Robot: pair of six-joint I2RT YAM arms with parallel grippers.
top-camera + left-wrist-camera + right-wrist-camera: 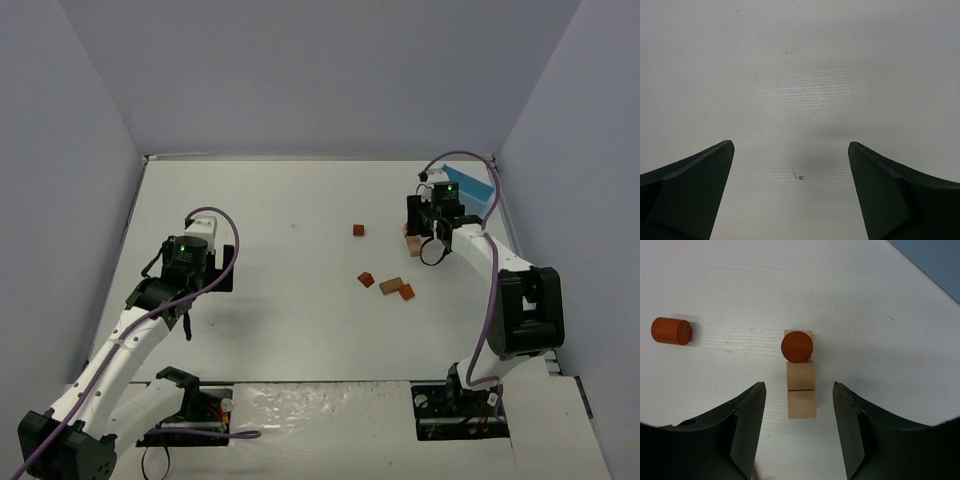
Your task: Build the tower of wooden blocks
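The wood block tower [801, 375] stands in the right wrist view as stacked tan blocks with a reddish round piece [797, 346] on top. My right gripper [798, 386] is open, its fingers [747, 420] standing either side of the tower and apart from it. From above, the tower [413, 243] shows just left of the right gripper [432, 240], partly hidden by it. My left gripper [791, 144] is open over bare table, far left of the blocks [188, 318].
A loose red cylinder [671, 331] lies left of the tower. Further orange-brown blocks [366, 279] [391, 285] [406, 292] lie mid-table, with one small one [358, 230] behind them. A light blue box [478, 190] sits by the right wall.
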